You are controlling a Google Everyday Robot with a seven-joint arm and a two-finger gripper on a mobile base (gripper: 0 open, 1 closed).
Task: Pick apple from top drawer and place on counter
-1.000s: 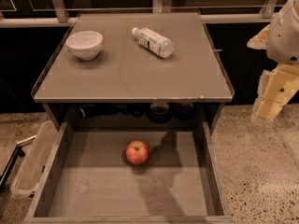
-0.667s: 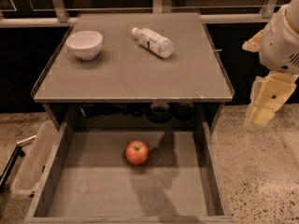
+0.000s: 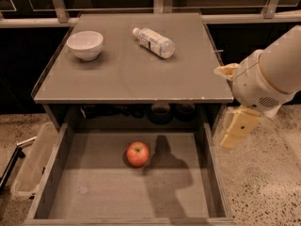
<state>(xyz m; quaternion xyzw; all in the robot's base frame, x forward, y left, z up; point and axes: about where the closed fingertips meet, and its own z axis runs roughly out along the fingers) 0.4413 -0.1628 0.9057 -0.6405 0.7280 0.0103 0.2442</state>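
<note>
Dim light; shadow [image 3: 165, 169] on top drawer [image 3: 94, 189] floor, left of the gripper [image 3: 230, 134].

End effector [image 3: 233, 133] lower, closer beside top drawer [image 3: 94, 192]

I am reading no text anywhere. The plastic bottle [image 3: 154, 42] lying on the counter [image 3: 131, 81] is carrying a label, but I am not making out its print. The gripper [image 3: 233, 133] is hanging just right of the top drawer [image 3: 208, 173], showing no legible marking.
</note>
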